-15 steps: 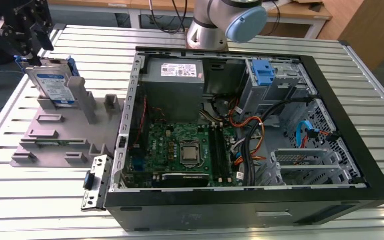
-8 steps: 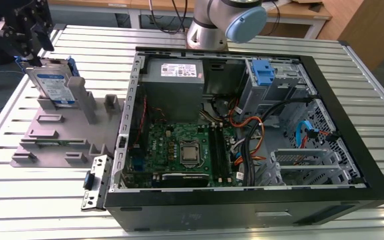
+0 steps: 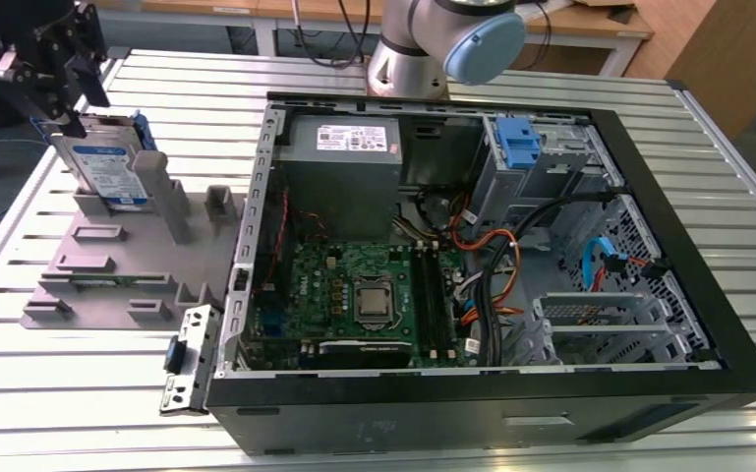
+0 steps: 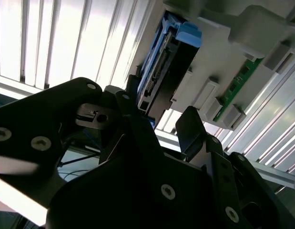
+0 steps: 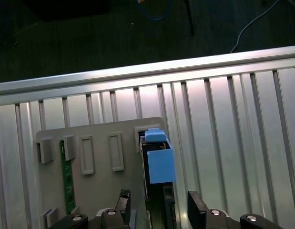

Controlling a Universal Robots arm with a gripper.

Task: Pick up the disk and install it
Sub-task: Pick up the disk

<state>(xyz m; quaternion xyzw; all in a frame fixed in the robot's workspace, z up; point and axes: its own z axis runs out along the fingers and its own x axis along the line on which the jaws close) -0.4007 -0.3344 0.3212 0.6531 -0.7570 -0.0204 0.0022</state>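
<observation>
The disk (image 3: 113, 167) stands on edge in a slot of the grey fixture (image 3: 129, 265), at the exterior view's left. It is silver, with a white-and-blue label and blue side rails. My gripper (image 3: 74, 116) hovers at its top edge. In both wrist views the disk (image 4: 168, 71) (image 5: 159, 164) lies between my two black fingers. My gripper (image 4: 159, 112) (image 5: 159, 210) is open, with a gap between each finger and the disk's sides. One fingertip (image 5: 197, 210) stands clearly apart from the disk.
An open computer case (image 3: 667, 246) lies on the slatted metal table (image 3: 76, 413), with a motherboard (image 3: 351, 295), a grey power-supply box (image 3: 345, 147), a tall blue clip (image 3: 518, 143) and loose cables. A green memory stick (image 5: 67, 176) sits in the fixture. The arm's base (image 3: 431, 39) stands behind the case.
</observation>
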